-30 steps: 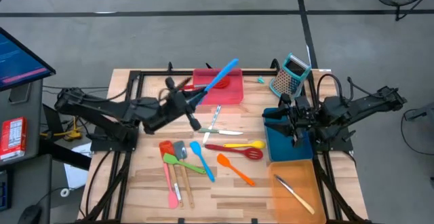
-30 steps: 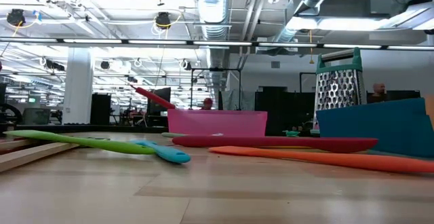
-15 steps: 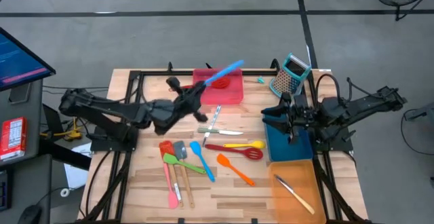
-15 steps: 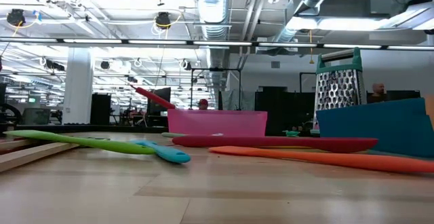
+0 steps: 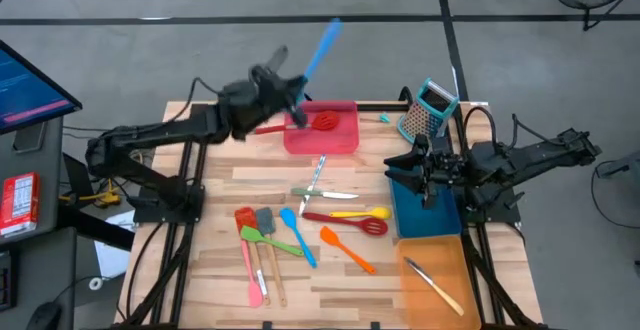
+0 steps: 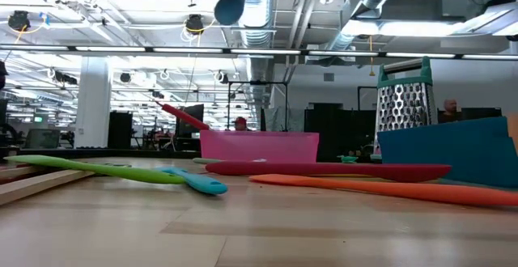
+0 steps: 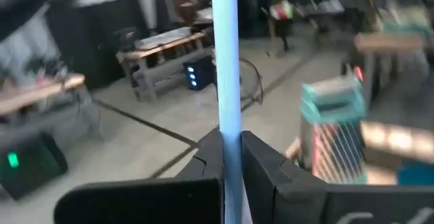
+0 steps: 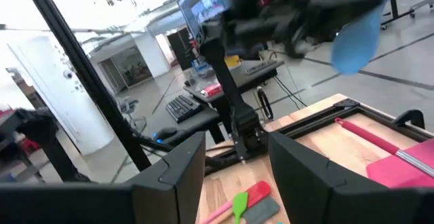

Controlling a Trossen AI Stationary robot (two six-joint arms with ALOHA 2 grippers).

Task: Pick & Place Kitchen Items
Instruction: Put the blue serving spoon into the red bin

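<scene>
The left gripper was raised over the upper middle of the frame, its fingers clenched on a light blue utensil that pointed up past the red tray. The right gripper waited at the right, above the blue tray, fingers parted and holding nothing. Other utensils lay in the middle of the wooden surface.

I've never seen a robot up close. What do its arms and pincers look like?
Both arms are black and jointed, with dark cables looping beside them. The left gripper and right gripper each end in two flat, blocky black fingers.
</scene>
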